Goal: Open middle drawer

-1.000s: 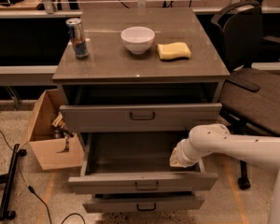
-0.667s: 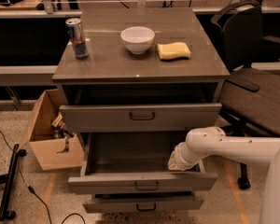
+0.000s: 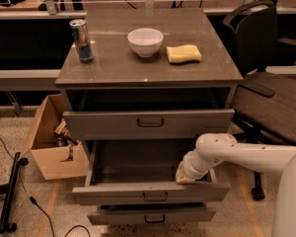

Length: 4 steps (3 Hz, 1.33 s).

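The middle drawer (image 3: pixel 150 193) of the grey cabinet stands pulled far out, its dark inside showing and its small dark handle (image 3: pixel 155 196) centred on the flat front. My white arm comes in from the right and bends down into the drawer's right front part. The gripper (image 3: pixel 183 177) is at the arm's end, just behind the drawer front near its right side; its tip is in view. The upper drawer (image 3: pixel 149 123) is slightly out. The lowest drawer (image 3: pixel 153 216) sticks out a little below.
On the cabinet top (image 3: pixel 113 65) stand a drink can (image 3: pixel 82 40), a white bowl (image 3: pixel 145 41) and a yellow sponge (image 3: pixel 183 53). An open cardboard box (image 3: pixel 52 139) sits on the floor at left beside cables. A dark office chair (image 3: pixel 271 95) stands at right.
The arm's wrist has shifted slightly left and down inside the open middle drawer. The drawer itself has not visibly moved.
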{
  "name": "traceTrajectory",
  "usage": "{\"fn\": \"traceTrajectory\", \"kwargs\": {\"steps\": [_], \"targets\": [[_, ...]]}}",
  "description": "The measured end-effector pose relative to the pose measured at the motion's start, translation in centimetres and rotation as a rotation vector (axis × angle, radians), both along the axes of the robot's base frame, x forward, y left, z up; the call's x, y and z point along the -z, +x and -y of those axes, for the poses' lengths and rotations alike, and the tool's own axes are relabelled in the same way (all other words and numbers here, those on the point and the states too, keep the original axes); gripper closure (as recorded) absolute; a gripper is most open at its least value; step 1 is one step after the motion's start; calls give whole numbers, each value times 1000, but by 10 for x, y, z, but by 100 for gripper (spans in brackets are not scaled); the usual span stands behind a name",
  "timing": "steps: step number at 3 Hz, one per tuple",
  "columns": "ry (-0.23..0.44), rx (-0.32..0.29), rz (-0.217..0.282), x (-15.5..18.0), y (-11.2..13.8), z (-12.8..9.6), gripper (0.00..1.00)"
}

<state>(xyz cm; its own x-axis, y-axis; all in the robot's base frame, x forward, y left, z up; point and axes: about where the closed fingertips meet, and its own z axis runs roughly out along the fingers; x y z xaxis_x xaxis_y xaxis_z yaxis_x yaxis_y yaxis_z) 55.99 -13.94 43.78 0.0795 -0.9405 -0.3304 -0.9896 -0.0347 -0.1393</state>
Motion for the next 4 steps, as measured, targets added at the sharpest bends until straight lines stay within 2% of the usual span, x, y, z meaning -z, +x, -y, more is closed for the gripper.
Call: {"fn": "traceTrajectory", "kwargs": {"steps": [2, 3, 4], "targets": [[84, -43, -244, -1, -57, -11, 100], [118, -40, -314, -8, -78, -18, 100], [139, -50, -363, -19, -94, -23, 100]]}}
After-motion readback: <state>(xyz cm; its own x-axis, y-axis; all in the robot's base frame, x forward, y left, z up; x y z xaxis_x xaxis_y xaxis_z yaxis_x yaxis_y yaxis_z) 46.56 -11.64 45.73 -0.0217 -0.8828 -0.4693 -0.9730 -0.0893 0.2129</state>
